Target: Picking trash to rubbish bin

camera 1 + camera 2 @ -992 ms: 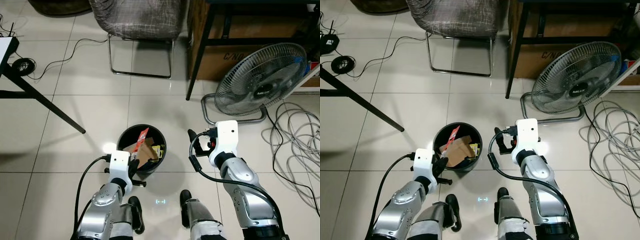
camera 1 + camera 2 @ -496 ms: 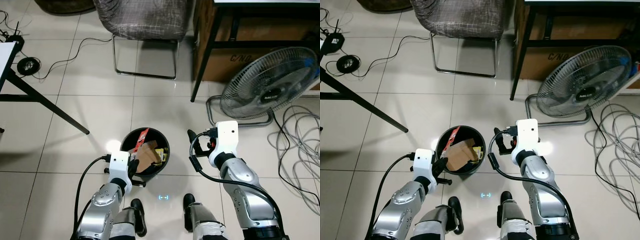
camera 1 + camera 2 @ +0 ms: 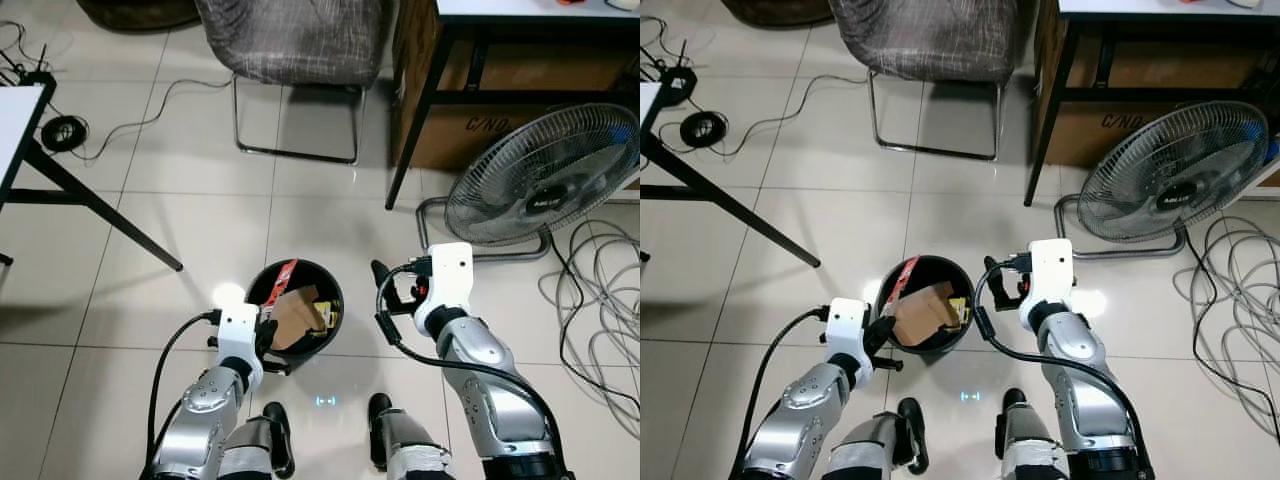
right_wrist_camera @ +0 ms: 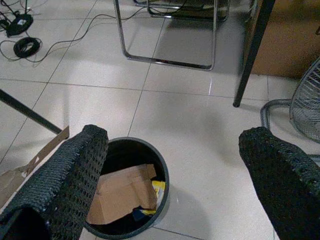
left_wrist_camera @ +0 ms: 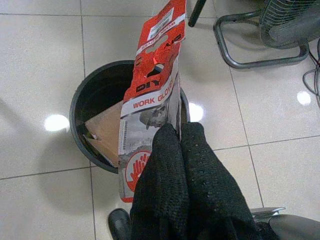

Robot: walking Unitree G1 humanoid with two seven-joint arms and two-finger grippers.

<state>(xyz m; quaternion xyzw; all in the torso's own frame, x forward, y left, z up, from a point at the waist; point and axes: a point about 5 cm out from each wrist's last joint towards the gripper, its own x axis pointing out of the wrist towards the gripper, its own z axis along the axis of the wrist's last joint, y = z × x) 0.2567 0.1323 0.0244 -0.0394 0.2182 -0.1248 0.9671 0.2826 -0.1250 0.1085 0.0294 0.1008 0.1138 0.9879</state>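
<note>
Left wrist view: the left pincer (image 5: 172,131) pinches a red glove packet (image 5: 150,100) over the bin's (image 5: 75,107) rim, placed to drop in beside the cardboard (image 4: 122,192). The right pincer (image 4: 172,165) hangs spread beside the bin. Since a second ago the camera has shifted; the arms have kept their pose.

Left end effector (image 5: 178,145) pinched closed, right end effector (image 4: 175,165) spread wide.

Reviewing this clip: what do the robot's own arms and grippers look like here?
Both arms are silver metal with jointed segments, each ending in a white boxy wrist housing. A black cable loops from each wrist back along the forearm. The left gripper and right gripper have long black fingers with a knitted, mesh-like textured covering.
</note>
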